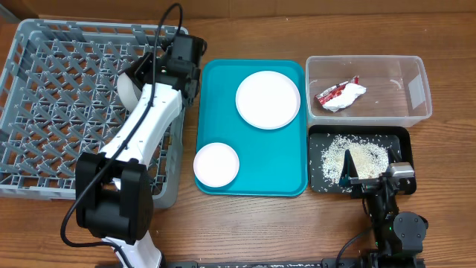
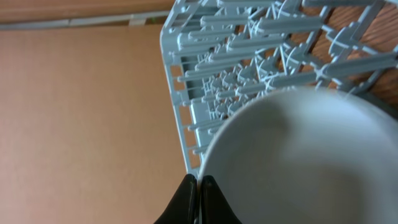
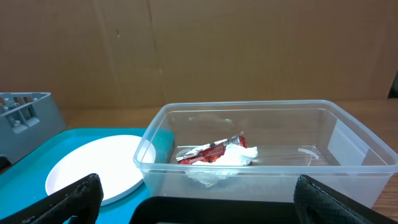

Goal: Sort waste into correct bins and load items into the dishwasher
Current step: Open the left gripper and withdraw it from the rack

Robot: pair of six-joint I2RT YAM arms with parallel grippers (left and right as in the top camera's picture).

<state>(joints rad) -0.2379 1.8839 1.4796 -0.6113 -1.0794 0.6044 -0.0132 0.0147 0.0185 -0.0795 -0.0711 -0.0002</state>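
Overhead, the left tool [image 2: 198, 194] pinches the white bowl [image 1: 127, 88] by its rim above the dish rack [image 1: 52, 89] near the table's [image 1: 245, 231] left edge. So thin a hold could let it swing and drop hard. The right tool [image 3: 199, 205] gapes wide over the black tray [image 1: 405, 141] of rice [image 1: 361, 158].

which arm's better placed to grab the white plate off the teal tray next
Right, probably. The right gripper is open and empty, and the white plate shows close by in its wrist view. The left gripper is shut on a bowl at its rim, over the dish rack.
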